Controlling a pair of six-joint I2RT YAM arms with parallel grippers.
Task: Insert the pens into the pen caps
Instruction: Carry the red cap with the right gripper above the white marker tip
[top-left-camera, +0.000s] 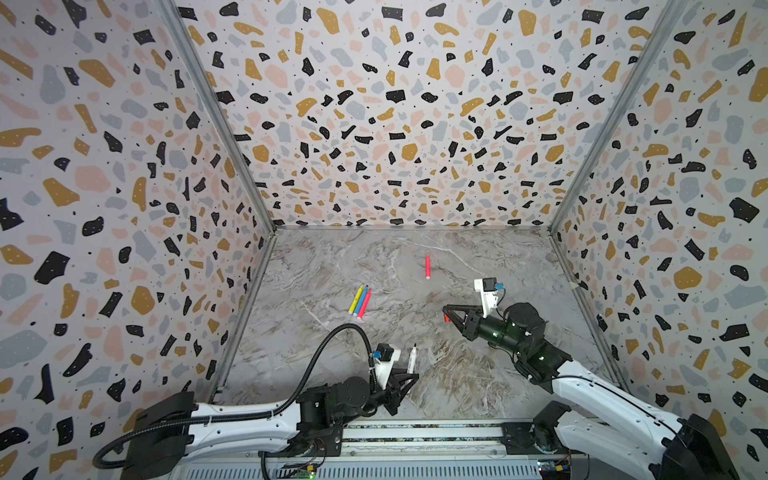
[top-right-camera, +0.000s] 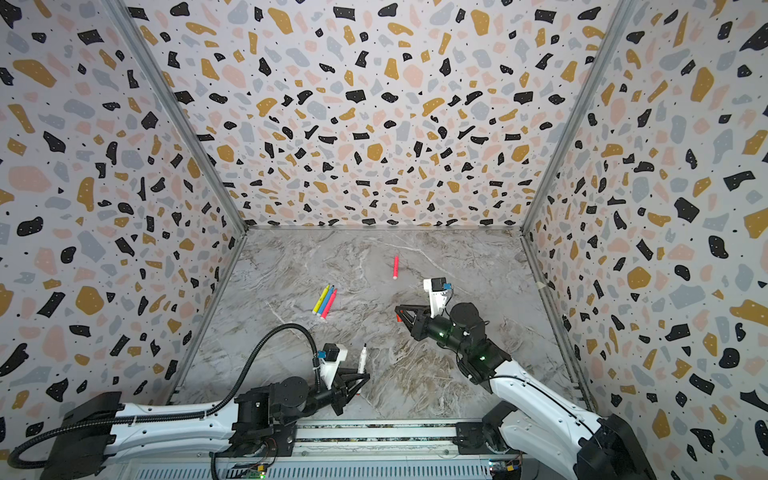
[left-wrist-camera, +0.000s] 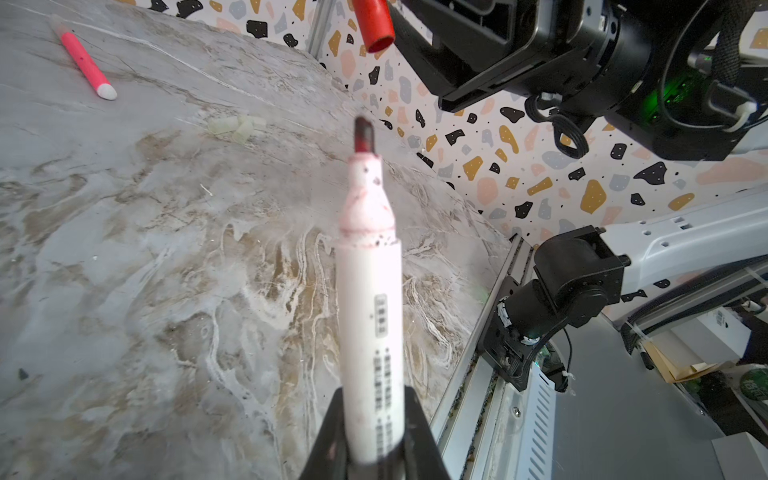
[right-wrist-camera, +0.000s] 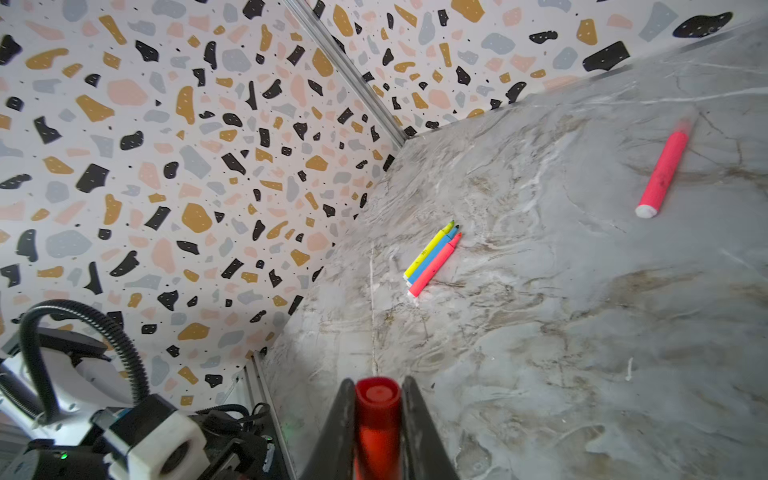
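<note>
A: Start at the left. What lies there?

B: Three pens side by side on the marble table (top-left-camera: 498, 257), touching one another: a yellow pen (right-wrist-camera: 428, 250), a blue pen (right-wrist-camera: 432, 255) and a pink pen (right-wrist-camera: 435, 264). They lie beyond the left gripper (top-left-camera: 412, 376) and a little to its left, well apart from it. Their bare coloured tips point away from it, toward the far wall.

A: And that gripper itself?

B: It is clamped on the rear end of the white pen (left-wrist-camera: 370, 291). The barrel juts out past the fingertips. Its dark nib is uncapped and the collar below the nib is stained red.

A: What comes next, moving right?

B: A lone pink pen (top-left-camera: 427, 267), flat on the marble. It is farther out than both grippers. From the right gripper (top-left-camera: 445, 312) it lies beyond and slightly left, well apart.

A: What is the right gripper doing?

B: Its jaws are closed on the red cap (right-wrist-camera: 377, 399), which is pinched between the two fingers and sticks out a little past their tips. In the left wrist view the cap's open mouth shows, out beyond the white pen's nib. Nib and cap are apart.

A: How do the two grippers sit against each other?

B: The right one is beyond the left and off to its right, with bare marble between them.
</note>
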